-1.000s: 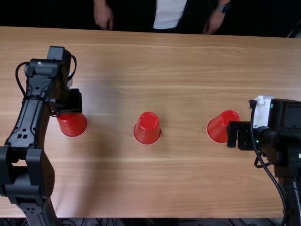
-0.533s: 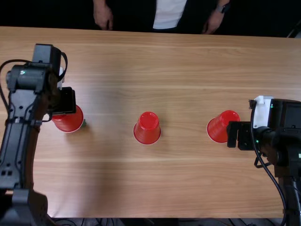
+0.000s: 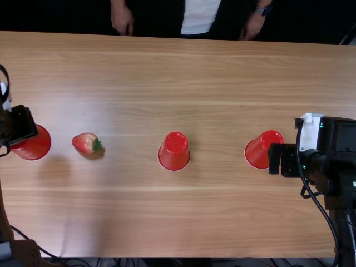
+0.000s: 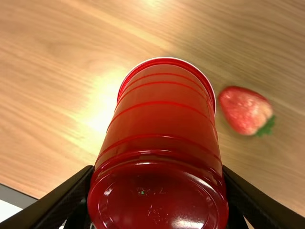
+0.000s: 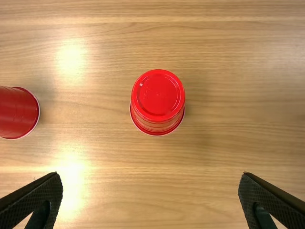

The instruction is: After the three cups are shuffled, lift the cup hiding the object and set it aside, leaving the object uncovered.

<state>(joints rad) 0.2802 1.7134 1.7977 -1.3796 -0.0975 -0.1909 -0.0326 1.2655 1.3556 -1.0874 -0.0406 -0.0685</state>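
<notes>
A strawberry (image 3: 86,143) (image 4: 245,110) lies uncovered on the left part of the table. Just left of it, my left gripper (image 3: 23,136) (image 4: 157,210) is shut on a red cup (image 3: 32,144) (image 4: 162,152), held upside down near the table's left edge. A second upside-down red cup (image 3: 174,151) (image 5: 16,112) stands in the middle. The third red cup (image 3: 261,149) (image 5: 157,102) stands at the right. My right gripper (image 3: 276,158) (image 5: 152,207) is beside that cup, open, with nothing between its fingers.
The wooden table (image 3: 178,78) is bare behind the row of cups. A person stands at the far edge, hands (image 3: 121,22) off the table.
My left gripper has carried its red cup to the left, off the spot where it stood, and the strawberry now lies in the open. The right arm and the other two cups have not moved.
</notes>
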